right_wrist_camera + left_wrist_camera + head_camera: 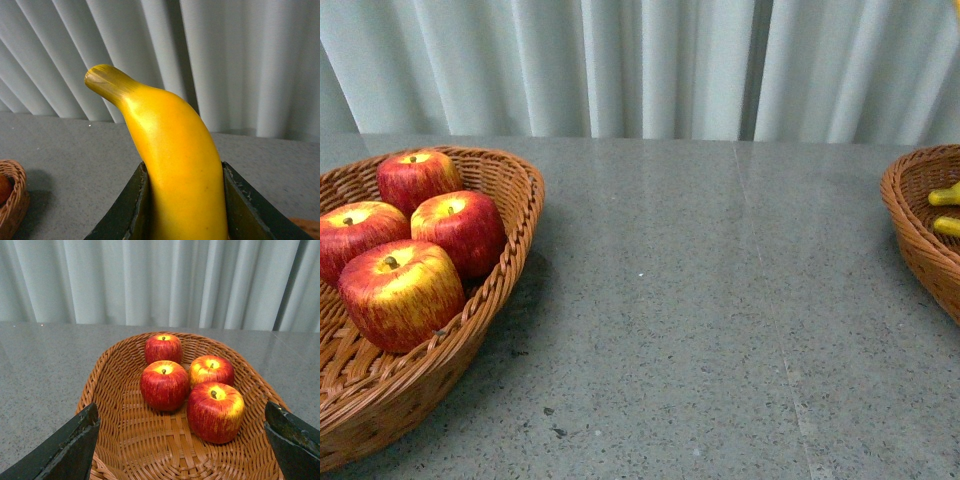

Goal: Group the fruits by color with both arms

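A grey speckled surface [700, 300] stretches back to a wall of pale pleated curtains [640, 65]. In the front view a large woven wicker basket [510, 260] sits at about eight o'clock, and part of a second wicker basket [910, 235] shows at the three o'clock edge, well apart from the first. The large basket holds four apples clustered together, glossy red streaked with yellow, each with a yellow top and a short dark stem pointing up: the nearest apple [400, 290], a left apple [355, 235], a middle apple [458, 230] and the farthest apple [417, 178]. The second basket holds two yellow banana ends [945, 210], only partly visible. Neither arm shows in the front view. In the left wrist view the left end effector [182, 440] hangs released over the near end of the apple basket, its two dark fingers [67, 450] spread wide at either side of the frame, with the four apples lying beyond and between them, untouched. In the right wrist view the right end effector [182, 210] is clenched on a banana [175, 165], gripping its thick middle between two dark fingers [125, 215]. The banana is smooth, bright yellow, and curved; its long axis runs roughly upright out of the grip, bending toward eleven o'clock in that picture, ending in a dull greenish-yellow stem tip [102, 77]. It is held above the surface.
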{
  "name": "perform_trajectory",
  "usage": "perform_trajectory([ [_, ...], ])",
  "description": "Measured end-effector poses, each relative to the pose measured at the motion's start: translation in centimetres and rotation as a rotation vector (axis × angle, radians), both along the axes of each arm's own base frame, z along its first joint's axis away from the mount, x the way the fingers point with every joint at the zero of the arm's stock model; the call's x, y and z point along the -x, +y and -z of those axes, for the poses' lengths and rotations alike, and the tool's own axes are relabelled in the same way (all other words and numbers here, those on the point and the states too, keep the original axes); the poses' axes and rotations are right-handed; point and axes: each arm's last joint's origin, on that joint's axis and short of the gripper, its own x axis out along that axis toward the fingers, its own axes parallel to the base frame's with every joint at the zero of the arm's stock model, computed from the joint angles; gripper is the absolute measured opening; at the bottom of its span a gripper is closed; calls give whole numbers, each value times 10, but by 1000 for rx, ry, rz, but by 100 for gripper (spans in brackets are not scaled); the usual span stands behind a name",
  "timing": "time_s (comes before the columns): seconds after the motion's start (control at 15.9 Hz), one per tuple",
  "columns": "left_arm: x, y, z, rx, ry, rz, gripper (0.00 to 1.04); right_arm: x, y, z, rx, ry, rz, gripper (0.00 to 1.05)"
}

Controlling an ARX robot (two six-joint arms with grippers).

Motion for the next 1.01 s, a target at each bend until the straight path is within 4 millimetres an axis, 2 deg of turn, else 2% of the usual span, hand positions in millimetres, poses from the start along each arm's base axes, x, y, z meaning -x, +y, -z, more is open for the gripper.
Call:
perform_trajectory([
  [0.06,0,0,0,0,0,0,98,21,-25,4,-3,-2,37,34],
  [0.13,0,0,0,0,0,0,98,37,-41,7,9,-5,59,34],
  [0.31,0,0,0,0,0,0,98,86,-70,27,115,1,78,34],
  [0.44,0,0,0,0,0,0,98,98,-77,48,173,47,64,34],
  [0.57,0,0,0,0,0,0,98,101,-77,52,205,56,49,34],
  [0.63,0,0,0,0,0,0,98,101,-77,52,214,57,47,47],
  [0.82,0,0,0,0,0,0,98,101,-77,52,218,57,44,58],
  [1.01,0,0,0,0,0,0,98,103,-76,47,214,38,40,95],
])
